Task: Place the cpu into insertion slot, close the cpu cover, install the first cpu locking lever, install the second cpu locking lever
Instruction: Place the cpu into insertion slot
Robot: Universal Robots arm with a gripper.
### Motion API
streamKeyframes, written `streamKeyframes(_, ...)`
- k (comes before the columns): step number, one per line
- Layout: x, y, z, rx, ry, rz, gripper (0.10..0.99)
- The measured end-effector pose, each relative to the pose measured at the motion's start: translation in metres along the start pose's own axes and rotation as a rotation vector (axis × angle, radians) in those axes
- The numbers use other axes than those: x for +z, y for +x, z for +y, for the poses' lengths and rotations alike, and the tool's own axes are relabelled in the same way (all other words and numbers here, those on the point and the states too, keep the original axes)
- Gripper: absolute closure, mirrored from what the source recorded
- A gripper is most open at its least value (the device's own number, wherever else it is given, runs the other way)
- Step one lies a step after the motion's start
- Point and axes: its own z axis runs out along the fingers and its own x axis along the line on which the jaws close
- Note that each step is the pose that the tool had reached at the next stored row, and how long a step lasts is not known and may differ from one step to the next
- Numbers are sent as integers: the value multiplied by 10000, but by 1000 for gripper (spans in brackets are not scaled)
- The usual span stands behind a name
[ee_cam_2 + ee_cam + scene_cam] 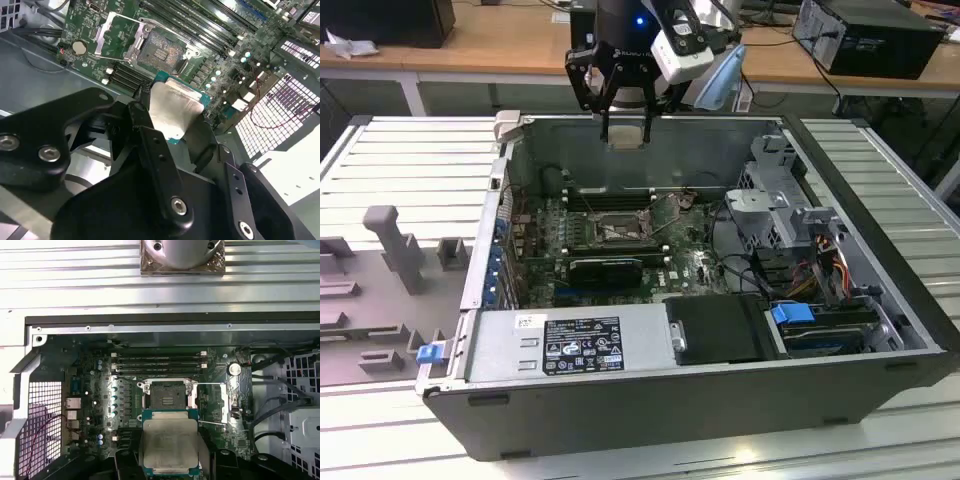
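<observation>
I have the robot's black gripper (625, 133) hanging high over the circuit board in the open grey computer case (650, 400), which sits on the pale ribbed desk (410, 150). The fingers (142, 117) are clenched on the cpu (624, 138), a small flat square chip with a pale silver-grey metal top and a green edge. One finger presses on each of two opposite sides, and the metal top shows between them in both wrist views (172, 107) (170, 440).

What matters to me is where the insertion slot lies from the chip. It is a square black-rimmed socket with a dark centre (617, 232), set on the green circuit board (685, 265) at the bottom of the case. In the exterior view it is well below the held chip and almost straight beneath it, with hardly any offset to the exterior view's left or right. The chip and socket (168, 396) are clearly apart, and nothing touches.

In the first wrist view the chip's edges run roughly parallel to the socket's rim, so I judge it needs little twist. The chip is carried close to flat.

The cpu cover (100, 35), a thin silvery metal frame with a large window, is folded back beside the socket (162, 52), which leaves the dark centre bare
</observation>
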Motion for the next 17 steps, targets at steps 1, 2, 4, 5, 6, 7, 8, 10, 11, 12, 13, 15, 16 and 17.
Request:
streamKeyframes(1, 0, 2, 0, 38, 0, -3, 557)
streamKeyframes(2, 0, 4, 0, 305, -5, -27, 557)
streamKeyframes(4, 0, 4, 0, 934, -18, -84, 557)
streamKeyframes(5, 0, 5, 0, 1070, -20, -96, 557)
streamKeyframes(6, 2, 5, -1, 1135, -22, -102, 557)
streamKeyframes(7, 4, 6, -2, 1164, -21, -104, 557)
streamKeyframes(8, 10, 6, -5, 1169, -24, -105, 557)
streamKeyframes(10, 14, 6, -8, 1169, -22, -104, 557)
streamKeyframes(11, 15, 5, -8, 1215, -22, -109, 557)
streamKeyframes(12, 16, 5, -8, 1268, -23, -114, 557)
streamKeyframes(13, 16, 5, -8, 1356, -26, -122, 557)
streamKeyframes(15, 17, 5, -8, 1538, -30, -138, 557)
streamKeyframes(16, 18, 5, -8, 1589, -31, -143, 557)
streamKeyframes(17, 18, 5, -8, 1638, -32, -147, 557)
